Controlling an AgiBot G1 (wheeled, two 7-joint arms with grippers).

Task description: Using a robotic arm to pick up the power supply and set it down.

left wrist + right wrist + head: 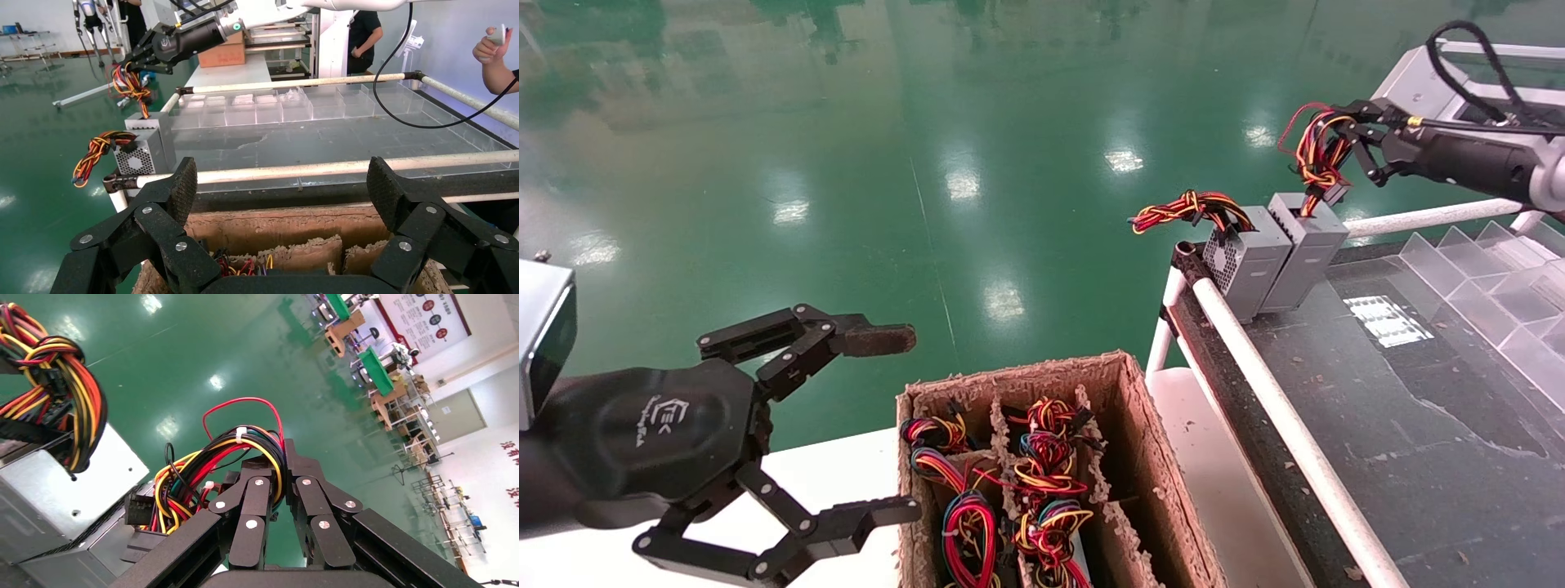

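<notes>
R gripper jaws clenched on wire bundle of power supply, which sits on surface edge. L gripper jaws wide open, empty, near cardboard box.

Power supply body in view (wires too).

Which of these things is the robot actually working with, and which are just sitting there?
In use:
right hand, shut on the wire bundle
power supply, on the conveyor edge

Just there:
left hand, open, idle
second grey box
cardboard box of wired units
clear dividers
</notes>
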